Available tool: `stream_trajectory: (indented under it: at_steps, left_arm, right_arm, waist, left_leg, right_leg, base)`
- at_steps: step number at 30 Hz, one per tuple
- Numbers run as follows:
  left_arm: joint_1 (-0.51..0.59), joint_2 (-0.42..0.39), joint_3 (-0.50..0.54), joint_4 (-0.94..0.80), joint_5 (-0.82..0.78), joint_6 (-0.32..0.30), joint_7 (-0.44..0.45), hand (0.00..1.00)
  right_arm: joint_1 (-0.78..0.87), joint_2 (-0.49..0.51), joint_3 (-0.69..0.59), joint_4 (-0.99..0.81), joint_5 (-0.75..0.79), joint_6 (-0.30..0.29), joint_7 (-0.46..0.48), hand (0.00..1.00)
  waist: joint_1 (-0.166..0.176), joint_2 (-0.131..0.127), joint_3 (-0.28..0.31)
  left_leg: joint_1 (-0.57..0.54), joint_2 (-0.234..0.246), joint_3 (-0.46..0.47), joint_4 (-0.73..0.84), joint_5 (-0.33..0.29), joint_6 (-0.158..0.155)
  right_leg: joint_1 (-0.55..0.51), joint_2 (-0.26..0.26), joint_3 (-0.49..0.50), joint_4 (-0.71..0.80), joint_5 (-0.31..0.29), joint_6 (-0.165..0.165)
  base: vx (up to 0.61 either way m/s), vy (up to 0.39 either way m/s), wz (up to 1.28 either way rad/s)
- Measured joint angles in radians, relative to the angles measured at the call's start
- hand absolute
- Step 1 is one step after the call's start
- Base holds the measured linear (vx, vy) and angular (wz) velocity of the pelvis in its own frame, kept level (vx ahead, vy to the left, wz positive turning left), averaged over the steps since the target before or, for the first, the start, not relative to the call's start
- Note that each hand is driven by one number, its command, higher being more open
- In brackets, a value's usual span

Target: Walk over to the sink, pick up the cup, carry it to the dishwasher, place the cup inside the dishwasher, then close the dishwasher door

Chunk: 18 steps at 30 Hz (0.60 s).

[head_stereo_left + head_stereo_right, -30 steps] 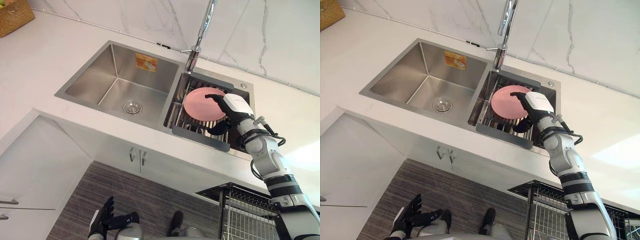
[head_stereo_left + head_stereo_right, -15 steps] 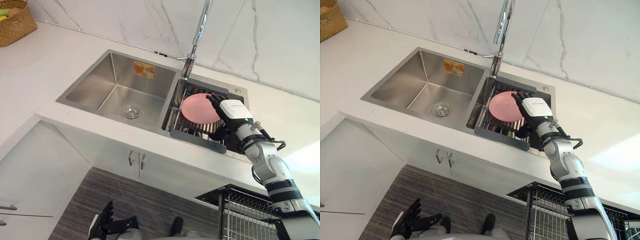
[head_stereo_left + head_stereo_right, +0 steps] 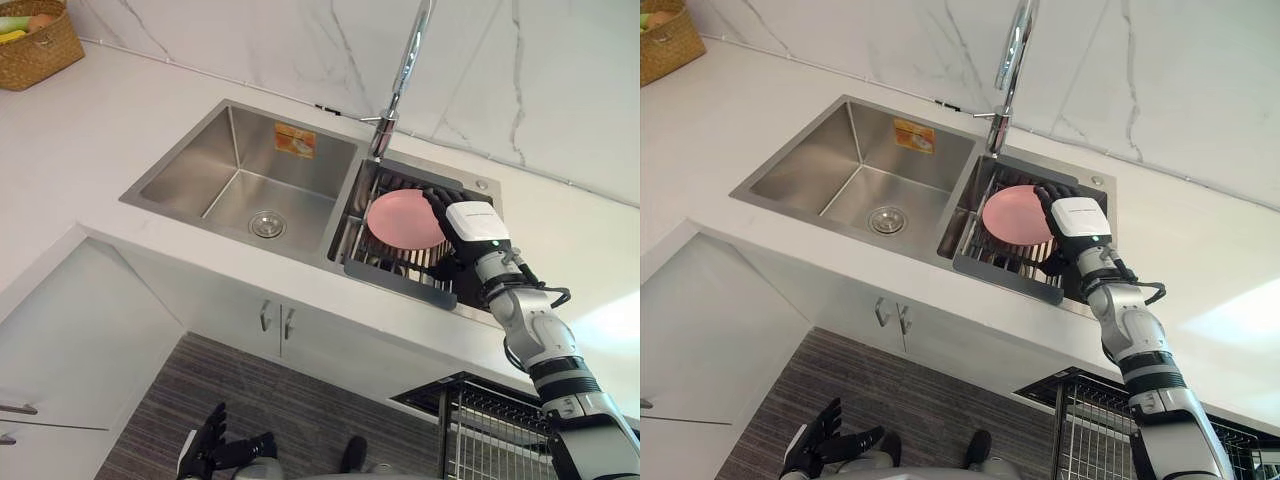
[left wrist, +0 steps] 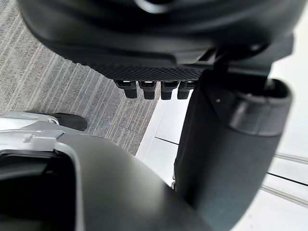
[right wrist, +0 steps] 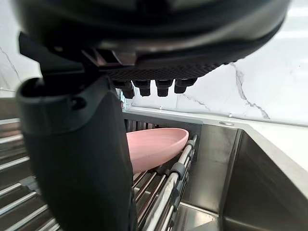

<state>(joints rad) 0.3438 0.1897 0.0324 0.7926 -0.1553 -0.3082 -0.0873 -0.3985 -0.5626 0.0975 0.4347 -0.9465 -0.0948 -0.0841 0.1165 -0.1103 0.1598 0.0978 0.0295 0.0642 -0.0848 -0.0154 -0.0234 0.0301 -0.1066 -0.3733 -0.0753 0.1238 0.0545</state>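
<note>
A pink shallow dish (image 3: 400,217) lies on the wire rack (image 3: 392,270) in the sink's right basin; it is the cup for the job. My right hand (image 3: 470,222) hovers at the dish's right edge, open, with straight fingers reaching toward the basin's back wall. In the right wrist view the dish (image 5: 154,147) sits just past the thumb (image 5: 82,159), and nothing is held. My left hand (image 3: 210,445) hangs low over the floor, open, with its fingers spread.
The left basin (image 3: 250,175) holds just a drain. A tall faucet (image 3: 405,70) rises behind the divider. A wicker basket (image 3: 35,40) stands far left on the counter. The pulled-out dishwasher rack (image 3: 490,430) sits at lower right, below the counter edge.
The view has shifted slightly. My right hand has reached farther back along the dish's right edge, and its fingers are now fully open. The left hand stays put.
</note>
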Motion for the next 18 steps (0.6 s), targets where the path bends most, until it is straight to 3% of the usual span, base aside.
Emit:
stream_trajectory:
  at_steps: [8,18]
  left_arm:
    - [0.0,0.003,0.0,-0.017,-0.004,0.0,-0.006,1.0]
    - [-0.013,0.013,0.001,-0.076,-0.045,-0.006,-0.026,1.0]
  right_arm:
    - [-0.118,-0.014,0.068,0.132,0.002,0.025,-0.038,1.0]
    - [-0.247,-0.035,0.091,0.185,0.013,0.046,-0.08,1.0]
  waist:
    - [0.012,-0.007,0.01]
    - [0.037,-0.027,0.102]
  left_leg:
    - [-0.043,-0.006,-0.025,0.014,0.002,0.002]
    - [-0.102,-0.009,-0.045,0.059,-0.003,0.003]
  right_leg:
    - [-0.026,-0.008,-0.019,0.005,0.002,0.003]
    - [-0.062,-0.015,-0.023,0.021,0.003,0.003]
  base:
    - [0.01,0.006,0.1]
    - [0.0,0.007,0.05]
